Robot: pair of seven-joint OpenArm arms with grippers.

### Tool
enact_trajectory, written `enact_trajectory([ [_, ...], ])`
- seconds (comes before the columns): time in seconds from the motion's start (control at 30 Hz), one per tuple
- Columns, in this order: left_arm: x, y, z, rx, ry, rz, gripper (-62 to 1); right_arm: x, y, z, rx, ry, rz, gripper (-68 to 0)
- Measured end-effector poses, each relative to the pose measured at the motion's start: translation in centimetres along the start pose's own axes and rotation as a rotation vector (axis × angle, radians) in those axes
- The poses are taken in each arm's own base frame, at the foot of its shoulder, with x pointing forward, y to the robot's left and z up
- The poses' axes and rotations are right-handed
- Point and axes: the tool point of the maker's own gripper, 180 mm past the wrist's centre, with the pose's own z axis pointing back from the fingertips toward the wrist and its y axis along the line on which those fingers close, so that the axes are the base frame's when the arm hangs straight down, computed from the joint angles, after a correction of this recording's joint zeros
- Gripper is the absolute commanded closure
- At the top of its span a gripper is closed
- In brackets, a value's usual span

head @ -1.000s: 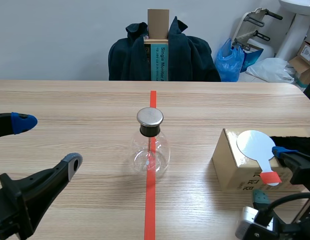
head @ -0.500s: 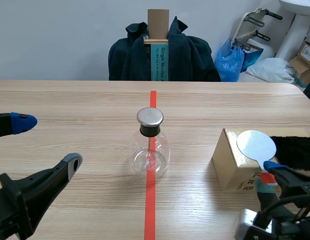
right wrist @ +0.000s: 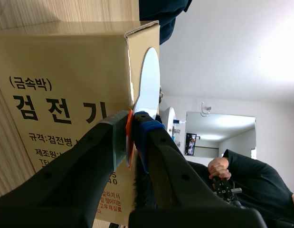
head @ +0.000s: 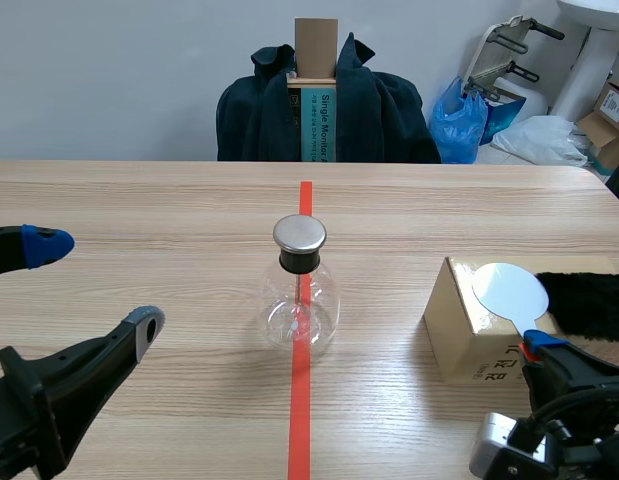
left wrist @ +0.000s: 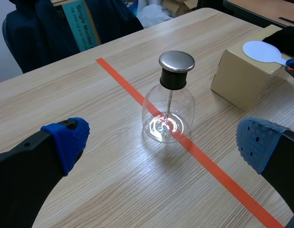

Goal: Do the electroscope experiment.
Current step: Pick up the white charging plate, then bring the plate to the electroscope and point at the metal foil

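One paddle [head: 509, 291] in right gripper [right wrist: 131, 130], flask [head: 300, 300] apart

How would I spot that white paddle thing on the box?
On the light wooden table, look right of the clear glass flask to the tan cardboard box. On its top lies the flat white round disc with an orange-red handle, pinched by the right gripper; the fuzzy black cloth beside it is dark and shaggy.

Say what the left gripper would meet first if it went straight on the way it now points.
Most likely the glass flask: it stands straight ahead of the open left gripper, nothing lying between. How high the gripper rides is unclear.
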Motion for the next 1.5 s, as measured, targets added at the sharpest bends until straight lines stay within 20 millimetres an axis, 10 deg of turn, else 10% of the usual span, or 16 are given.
enact_trajectory([
  [0.57, -0.7, 0.5, 0.0, 0.029, 0.040, -0.008, -62.3, -0.4, 0.0, 2.7, 0.020, 0.036, -0.053, -0.8],
  [0.67, -0.9, 0.5, 0.0, 0.028, 0.048, -0.023, -49.6, -0.3, -1.1, 3.1, -0.001, 0.036, -0.103, -0.8],
  [0.83, -2.0, 0.8, 0.2, 0.031, 0.085, -0.047, -38.3, -1.1, -4.5, 2.6, -0.098, 0.042, -0.162, -0.8],
  [1.1, -3.9, 2.2, 0.2, -0.018, 0.142, -0.083, -2.3, -2.4, -12.6, 0.6, -0.334, 0.010, -0.114, -0.8],
  [1.5, -7.0, 5.9, -2.4, -0.051, 0.109, -0.033, -2.8, -1.1, -26.7, 0.2, -0.753, -0.077, -0.056, -0.8],
])
